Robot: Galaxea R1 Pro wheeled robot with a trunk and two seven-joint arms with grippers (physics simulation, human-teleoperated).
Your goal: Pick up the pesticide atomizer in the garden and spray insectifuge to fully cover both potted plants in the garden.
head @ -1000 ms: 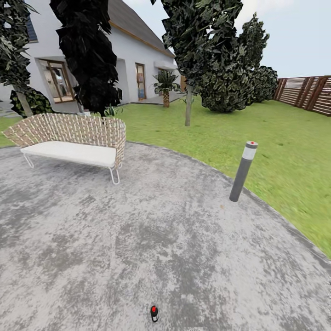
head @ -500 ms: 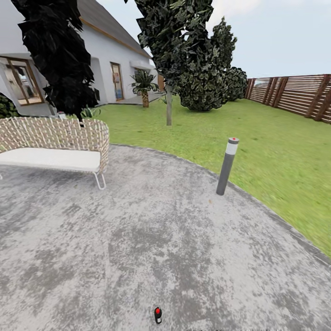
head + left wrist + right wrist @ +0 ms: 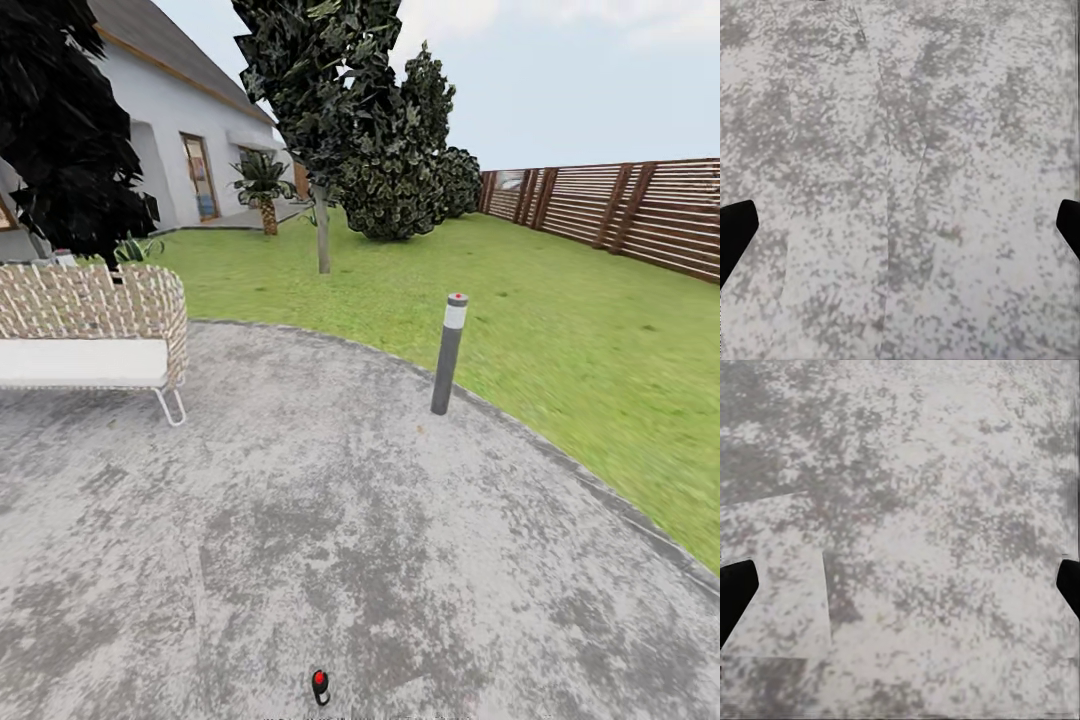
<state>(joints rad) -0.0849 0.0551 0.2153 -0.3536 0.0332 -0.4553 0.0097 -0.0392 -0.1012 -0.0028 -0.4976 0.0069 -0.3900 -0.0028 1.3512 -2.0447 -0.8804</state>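
Paved patch, atomizer near its front edge

The round grey paved patch (image 3: 350, 520) meets the lawn (image 3: 560, 330) at a grey post (image 3: 448, 353). Well short of the post stands the pesticide atomizer (image 3: 320, 687). Left hand (image 3: 900, 225) and right hand (image 3: 900, 589) both spread wide, empty

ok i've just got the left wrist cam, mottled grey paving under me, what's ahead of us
observer: in the head view a grey post with a red-dotted top stands at the edge of the round grey paved patch, with green lawn beyond it.
operator: anything off to the left
observer: a woven wicker bench with a white cushion stands on the paving, left of the post.
operator: and my other hand
observer: the right gripper has its fingers wide apart over the paving, nothing between them.
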